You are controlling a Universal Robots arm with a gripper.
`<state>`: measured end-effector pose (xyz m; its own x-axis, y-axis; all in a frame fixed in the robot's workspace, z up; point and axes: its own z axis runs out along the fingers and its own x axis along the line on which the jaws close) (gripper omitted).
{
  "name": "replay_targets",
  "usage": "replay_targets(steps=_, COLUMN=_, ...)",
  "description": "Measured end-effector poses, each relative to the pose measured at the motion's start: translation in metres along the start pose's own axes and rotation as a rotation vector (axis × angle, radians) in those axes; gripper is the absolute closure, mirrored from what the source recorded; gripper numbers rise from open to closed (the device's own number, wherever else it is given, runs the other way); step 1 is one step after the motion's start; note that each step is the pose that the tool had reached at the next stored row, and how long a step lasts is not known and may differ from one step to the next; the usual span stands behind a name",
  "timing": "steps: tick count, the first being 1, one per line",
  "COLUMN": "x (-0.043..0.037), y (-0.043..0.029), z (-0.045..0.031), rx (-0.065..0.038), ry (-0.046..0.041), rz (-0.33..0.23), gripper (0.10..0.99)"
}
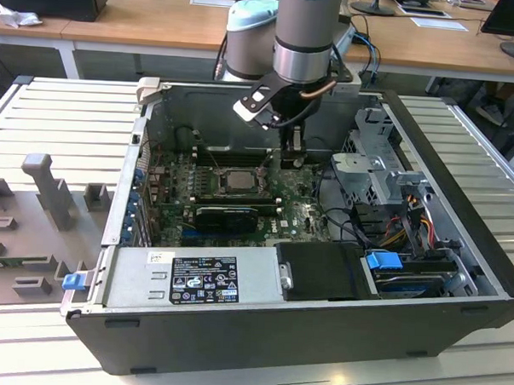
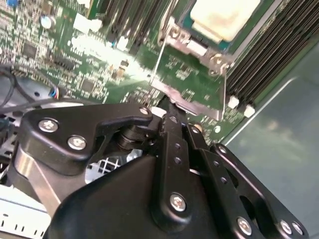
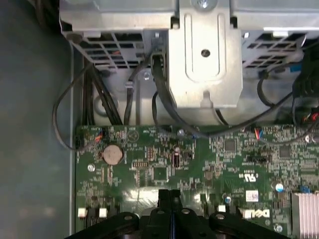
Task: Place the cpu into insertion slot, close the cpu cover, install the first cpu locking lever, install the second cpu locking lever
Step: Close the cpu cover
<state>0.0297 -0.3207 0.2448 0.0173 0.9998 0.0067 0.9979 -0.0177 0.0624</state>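
Observation:
The cpu lies flat in its socket on the green motherboard inside the open computer case; its pale metal top shows in the second wrist view. The cpu cover, a thin silver frame, stands tilted up from the socket, with green board visible through its open centre. My gripper hangs just to the exterior view's right of the socket. Its black fingers are shut, and the tips meet the cover's free edge. I cannot tell whether they pinch it. In the first wrist view the gripper sits over the board.
A metal drive cage with cables stands to the exterior view's right of the gripper, and appears in the first wrist view. The power supply fills the case's near side. Memory slots flank the socket. Grey fixtures sit outside the case.

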Motion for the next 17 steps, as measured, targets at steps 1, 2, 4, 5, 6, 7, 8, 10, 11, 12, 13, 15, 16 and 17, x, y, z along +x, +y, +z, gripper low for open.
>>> replay_targets(steps=1, x=-0.0001, y=-0.0066, z=-0.0004, rx=0.0, ry=0.0, rz=0.0, gripper=0.98)
replay_targets(steps=2, x=-0.0002, y=-0.0114, z=-0.0007, rx=0.0, ry=-0.0001, rz=0.0, gripper=0.98)
replay_targets(steps=4, x=-0.0004, y=-0.02, z=-0.0012, rx=0.0, ry=0.0001, rz=0.0, gripper=0.98)
replay_targets(steps=5, x=-0.0004, y=-0.0238, z=-0.0014, rx=0.0, ry=0.0002, rz=0.0, gripper=0.98)
replay_targets(steps=6, x=-0.0005, y=-0.0306, z=-0.0017, rx=0.0, ry=0.0, rz=-0.001, gripper=0.98)
replay_targets(steps=7, x=-0.0006, y=-0.0372, z=-0.0015, rx=0.0, ry=0.0001, rz=-0.001, gripper=0.98)
replay_targets(steps=8, x=-0.0006, y=-0.041, z=-0.0012, rx=0.0, ry=0.0002, rz=-0.001, gripper=0.98)
replay_targets(steps=10, x=-0.0007, y=-0.0497, z=0.0009, rx=0.0, ry=0.0002, rz=-0.002, gripper=0.98)
replay_targets(steps=11, x=-0.0007, y=-0.0532, z=0.0025, rx=0.0, ry=0.0002, rz=-0.003, gripper=0.98)
replay_targets(steps=12, x=-0.0001, y=-0.0562, z=0.0048, rx=0.0, ry=0.0003, rz=-0.004, gripper=0.98)
replay_targets(steps=13, x=0.0006, y=-0.058, z=0.0065, rx=0.0, ry=0.0003, rz=-0.004, gripper=0.98)
replay_targets(steps=15, x=0.002, y=-0.063, z=0.0116, rx=0.0, ry=0.0007, rz=-0.008, gripper=0.98)
replay_targets(steps=16, x=0.0019, y=-0.0645, z=0.0125, rx=0.0, ry=0.0015, rz=-0.012, gripper=0.98)
replay_targets(steps=17, x=0.0019, y=-0.0653, z=0.0129, rx=0.0, ry=0.0021, rz=-0.021, gripper=0.98)
